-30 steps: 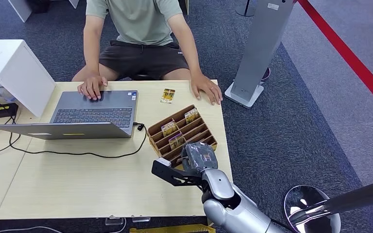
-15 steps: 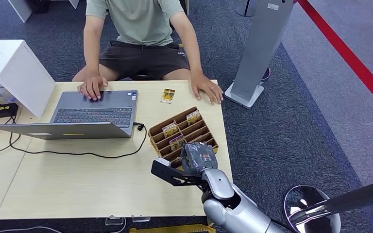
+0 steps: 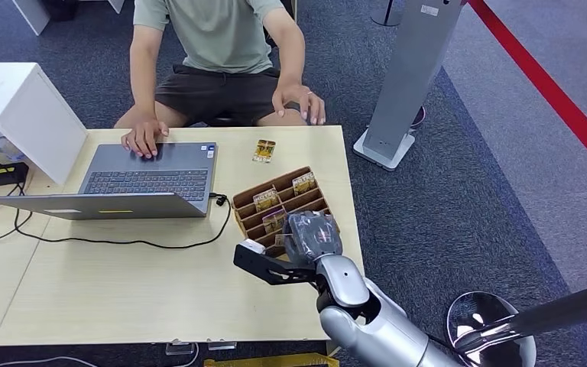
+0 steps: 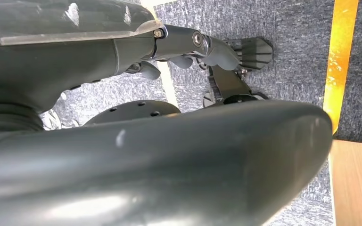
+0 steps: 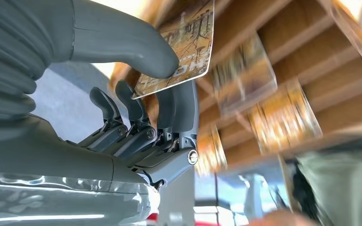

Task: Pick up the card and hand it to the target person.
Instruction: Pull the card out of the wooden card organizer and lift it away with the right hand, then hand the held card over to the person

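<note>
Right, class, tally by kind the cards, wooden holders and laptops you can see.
Cards: 5 (1 flat on the table, 3 in the holder, 1 pinched by the right hand)
Wooden holder: 1
Laptop: 1
Total: 7

The head view looks down from high over the table [image 3: 122, 290] toward the seated person [image 3: 218, 46]. The right wrist view sits close behind the right hand [image 5: 136, 94], sharing the wooden card rack [image 3: 279, 206]. The left wrist view faces carpet [image 4: 287, 42].
</note>
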